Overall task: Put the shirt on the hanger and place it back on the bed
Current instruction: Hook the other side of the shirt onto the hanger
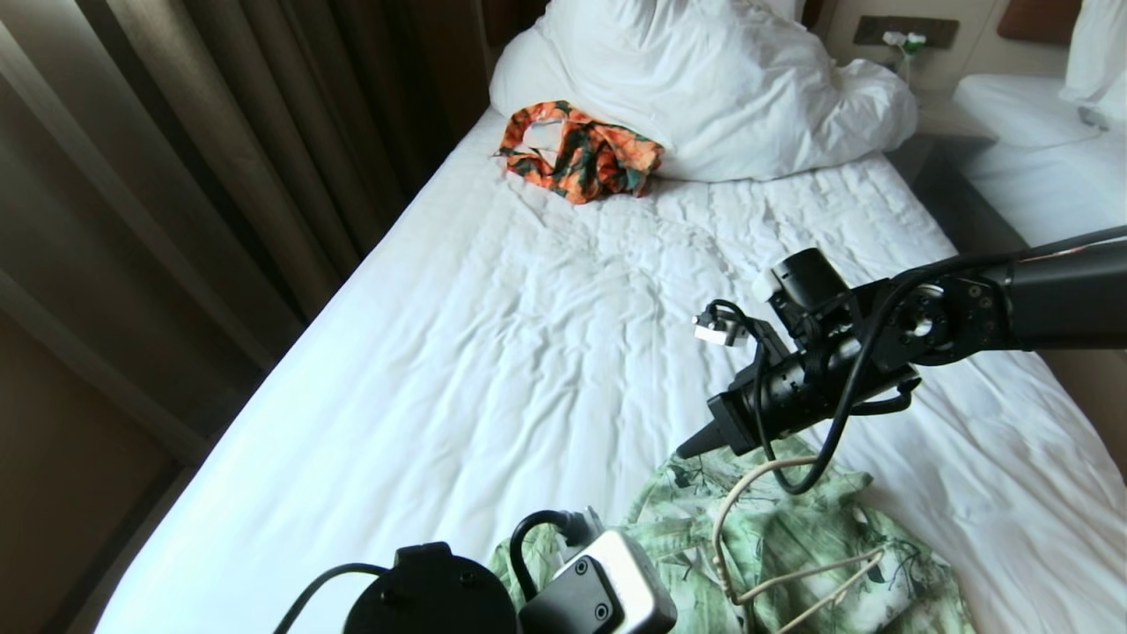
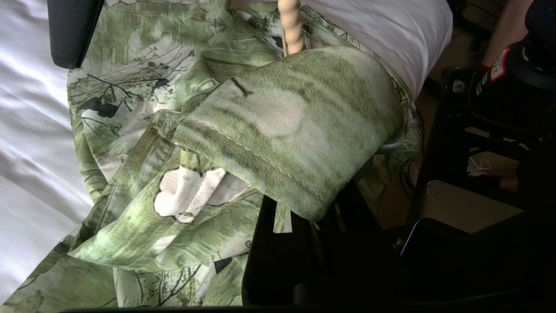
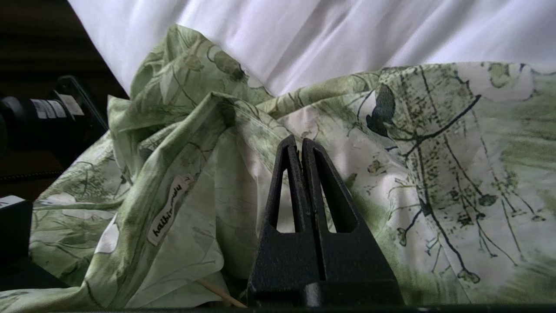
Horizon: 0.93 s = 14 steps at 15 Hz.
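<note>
The large bed (image 1: 546, 335) with its wrinkled white sheet fills most of the scene, with big white pillows (image 1: 704, 79) at the far end. Against the pillows lies a small crumpled orange-and-dark-green garment (image 1: 577, 154), well apart from the work. At the near edge of the bed, toward the right, lies the green-and-white short-sleeved shirt with dark leaf print (image 1: 775, 546), bunched and partly folded over itself. On top of it rests the thin cream-white wire hanger (image 1: 748, 528), its hook curving toward the far side; I judge that it is not yet inside the shoulders.

The right arm comes in from the right, and the right gripper (image 1: 691, 447) points down at the far edge of the shirt. Its fingers are shut on a thin pinch of the cloth near the collar label (image 3: 167, 211). The left gripper (image 2: 295, 217) is at the near edge, mostly under the cloth: a fold of the shirt is draped over it, and the fingers look closed on this fabric.

The step in hand seems to be opening the shirt for the hanger. The next move calls for the right fingers to spread and take the hanger or the collar, while the left side keeps the cloth lifted.
</note>
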{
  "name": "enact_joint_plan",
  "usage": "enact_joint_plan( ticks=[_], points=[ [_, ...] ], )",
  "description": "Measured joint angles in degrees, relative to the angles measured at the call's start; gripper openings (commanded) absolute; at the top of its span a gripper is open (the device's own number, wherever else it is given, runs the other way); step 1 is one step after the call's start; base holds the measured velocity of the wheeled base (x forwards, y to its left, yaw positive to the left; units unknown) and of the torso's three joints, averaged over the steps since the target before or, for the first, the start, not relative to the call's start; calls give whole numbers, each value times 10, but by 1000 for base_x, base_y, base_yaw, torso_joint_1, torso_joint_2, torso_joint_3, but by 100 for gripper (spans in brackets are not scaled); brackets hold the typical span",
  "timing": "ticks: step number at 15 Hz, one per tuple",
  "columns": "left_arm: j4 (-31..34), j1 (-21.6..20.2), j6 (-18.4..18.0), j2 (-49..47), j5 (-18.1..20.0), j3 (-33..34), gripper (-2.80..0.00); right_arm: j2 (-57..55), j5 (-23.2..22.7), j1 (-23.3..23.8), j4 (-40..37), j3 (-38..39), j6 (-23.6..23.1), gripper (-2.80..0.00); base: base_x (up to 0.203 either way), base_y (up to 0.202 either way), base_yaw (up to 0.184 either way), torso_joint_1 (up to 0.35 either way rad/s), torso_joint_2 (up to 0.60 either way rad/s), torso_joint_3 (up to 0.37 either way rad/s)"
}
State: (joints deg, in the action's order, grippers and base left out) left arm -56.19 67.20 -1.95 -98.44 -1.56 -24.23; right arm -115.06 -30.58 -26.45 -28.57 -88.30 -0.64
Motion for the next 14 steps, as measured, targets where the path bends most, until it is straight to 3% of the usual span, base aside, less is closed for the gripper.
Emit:
enact_joint_plan(
  ticks=[3, 4, 9, 14],
  points=[
    [-38, 3, 4, -16, 0, 16, -280, -9, 22, -20, -40, 0, -34, -280, 0, 0, 0, 0, 0, 0],
    [-39, 3, 4, -19, -1, 18, -280, -10, 24, -23, -50, 0, -43, 0, 0, 0, 0, 0, 0, 0],
    [-40, 3, 3, -24, -1, 16, -280, -21, 25, -19, -94, 1, -114, 0, 0, 0, 0, 0, 0, 0],
    [-40, 3, 2, -23, -3, 16, -280, -44, 26, -19, -93, 1, -126, 0, 0, 0, 0, 0, 0, 0]
  ],
)
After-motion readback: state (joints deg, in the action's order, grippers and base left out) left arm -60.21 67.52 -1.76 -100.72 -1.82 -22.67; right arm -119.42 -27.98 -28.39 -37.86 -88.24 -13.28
